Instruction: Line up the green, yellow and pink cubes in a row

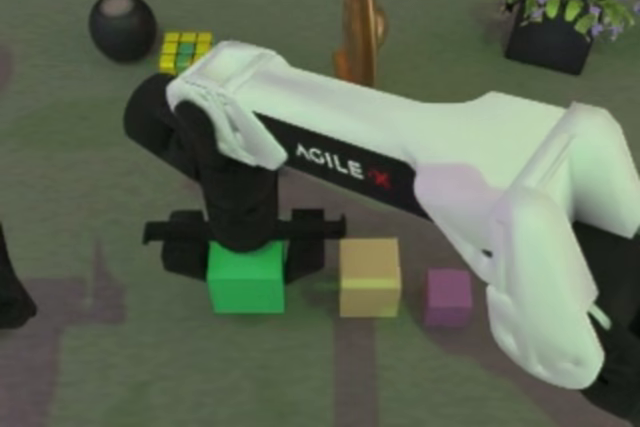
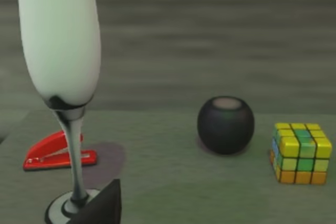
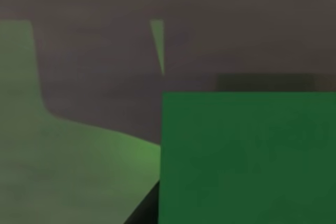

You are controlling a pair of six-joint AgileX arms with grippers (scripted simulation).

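The green cube (image 1: pixel 245 282) stands on the table at the left end of a row, with the yellow cube (image 1: pixel 369 277) in the middle and the pink cube (image 1: pixel 447 296) to its right. My right arm reaches across from the right, and my right gripper (image 1: pixel 245 255) is over the green cube with one dark finger tight against each side, shut on it. In the right wrist view the green cube (image 3: pixel 247 156) fills the near corner, with a dark finger (image 3: pixel 146 208) at its edge. My left gripper (image 1: pixel 10 297) is parked at the table's left edge, open.
Along the back stand a black ball (image 1: pixel 122 25), a gridded puzzle cube (image 1: pixel 185 50), a bronze figure (image 1: pixel 360 17) and a potted flower (image 1: pixel 560 7). The left wrist view shows a white goblet (image 2: pixel 60 40) and a red stapler (image 2: pixel 52 153).
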